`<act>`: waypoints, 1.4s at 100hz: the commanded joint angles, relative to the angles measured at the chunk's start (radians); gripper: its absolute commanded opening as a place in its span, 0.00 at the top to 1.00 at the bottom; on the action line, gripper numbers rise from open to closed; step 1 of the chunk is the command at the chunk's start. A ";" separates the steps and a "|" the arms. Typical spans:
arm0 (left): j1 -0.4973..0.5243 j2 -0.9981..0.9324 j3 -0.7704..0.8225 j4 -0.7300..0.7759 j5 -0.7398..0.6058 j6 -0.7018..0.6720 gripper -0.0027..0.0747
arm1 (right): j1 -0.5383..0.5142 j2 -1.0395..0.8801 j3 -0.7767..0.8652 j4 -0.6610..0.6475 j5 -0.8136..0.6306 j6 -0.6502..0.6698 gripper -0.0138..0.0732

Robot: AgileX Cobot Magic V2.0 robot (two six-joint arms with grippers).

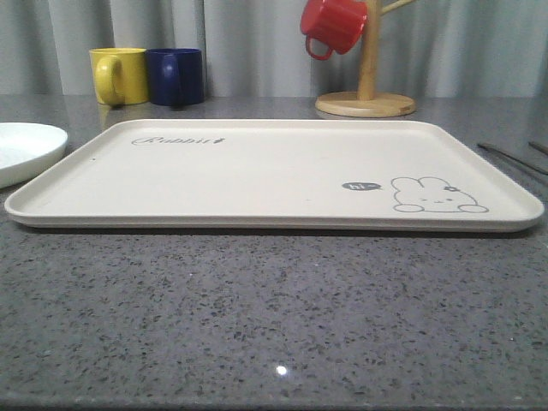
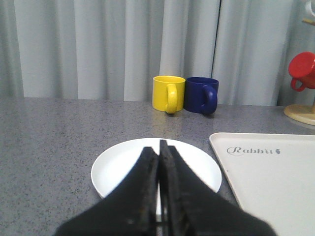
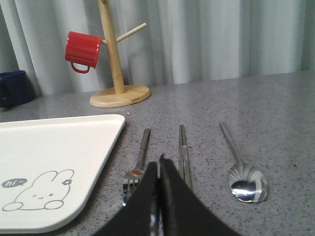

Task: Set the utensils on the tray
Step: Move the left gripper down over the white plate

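The cream tray [image 1: 257, 167] with the rabbit drawing lies bare in the middle of the grey table; its corner shows as tray [image 3: 54, 147] and tray [image 2: 275, 177]. Right of it lie three silver utensils side by side: a fork [image 3: 140, 160], a pair of chopsticks [image 3: 183, 150] and a spoon [image 3: 243, 172]. Two thin handles [image 1: 509, 157] reach the right edge of the front view. My right gripper [image 3: 158, 164] is shut with nothing in it, above the table between fork and chopsticks. My left gripper [image 2: 158, 147] is shut and empty above a white plate [image 2: 123, 164].
The round white plate [image 1: 26, 150] sits left of the tray. A yellow mug [image 1: 120, 75] and a blue mug [image 1: 175, 75] stand at the back left. A wooden mug tree [image 1: 366, 86] holding a red mug [image 1: 332, 26] stands at the back right. A curtain closes the back.
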 commanded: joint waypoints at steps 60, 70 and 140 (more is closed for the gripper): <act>0.004 0.644 -0.697 0.085 0.573 -0.002 0.99 | -0.005 -0.023 -0.018 0.000 -0.079 -0.009 0.92; 0.004 0.682 -0.699 0.083 0.586 -0.002 0.99 | -0.005 -0.023 -0.018 0.000 -0.079 -0.009 0.92; 0.004 0.708 -0.699 0.080 0.614 -0.002 0.38 | -0.005 -0.023 -0.018 0.000 -0.079 -0.009 0.92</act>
